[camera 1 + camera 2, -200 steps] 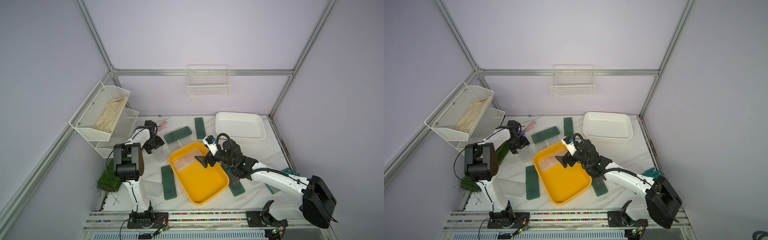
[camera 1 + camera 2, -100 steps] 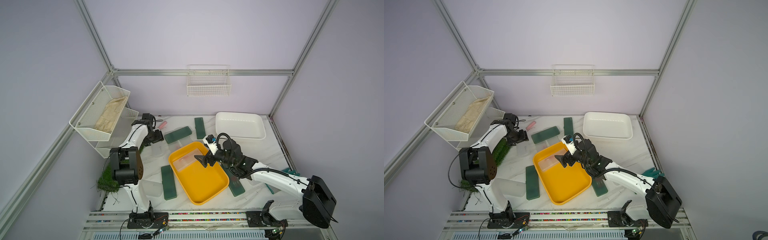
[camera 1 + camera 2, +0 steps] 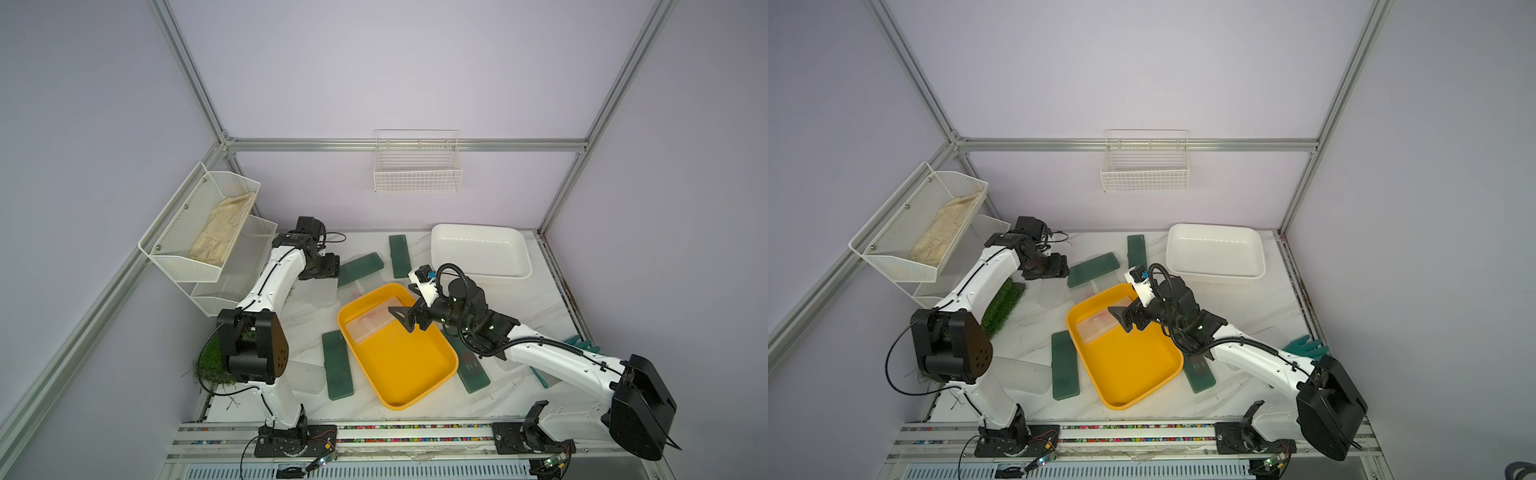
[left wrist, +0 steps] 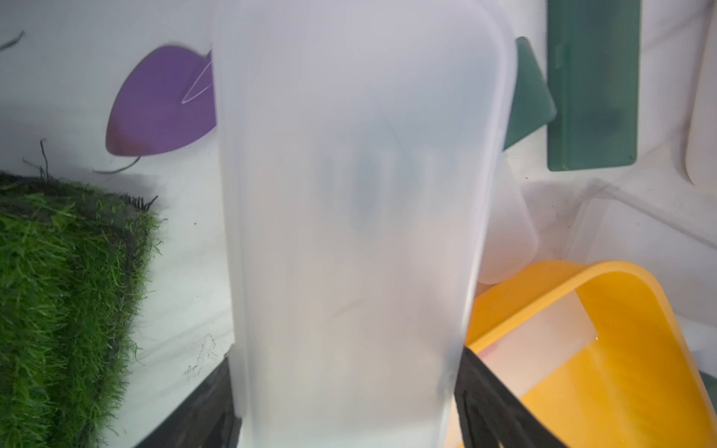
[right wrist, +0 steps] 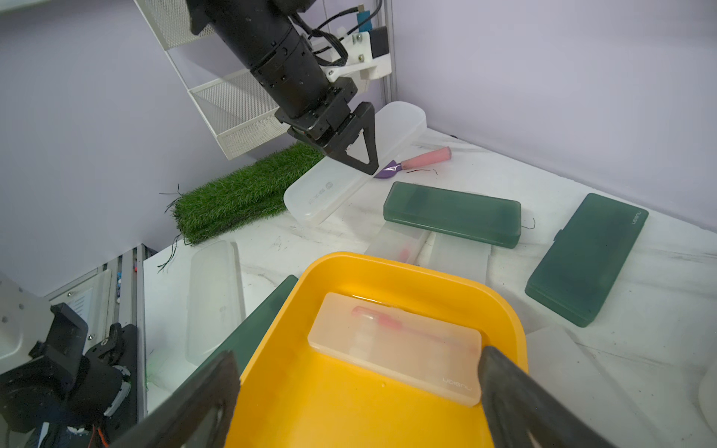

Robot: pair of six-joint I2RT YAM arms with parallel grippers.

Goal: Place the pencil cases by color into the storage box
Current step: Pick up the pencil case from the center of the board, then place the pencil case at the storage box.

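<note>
My left gripper (image 3: 322, 277) (image 4: 345, 388) is shut on a frosted clear pencil case (image 4: 349, 217) (image 5: 349, 174), held tilted above the table at the back left. A fingertip (image 5: 368, 155) presses on its side. My right gripper (image 3: 401, 320) (image 5: 357, 360) hangs open over the yellow storage box (image 3: 399, 368) (image 5: 388, 267), where another frosted case (image 3: 370, 324) (image 5: 395, 345) lies. Green cases lie around the box: two behind it (image 3: 359, 268) (image 3: 400, 255), one left (image 3: 337, 365), one right (image 3: 471, 370). A frosted case (image 3: 307, 376) lies front left.
A white tub (image 3: 478, 249) stands at the back right. A grass mat (image 5: 244, 194) and a purple trowel (image 4: 163, 104) lie at the back left under the wire racks (image 3: 208, 232). A teal tool (image 3: 582, 343) lies far right. More frosted cases (image 5: 426, 248) sit behind the yellow box.
My left gripper has risen from the table with the frosted case and swung toward the back, then slightly right. The right arm has not moved.
</note>
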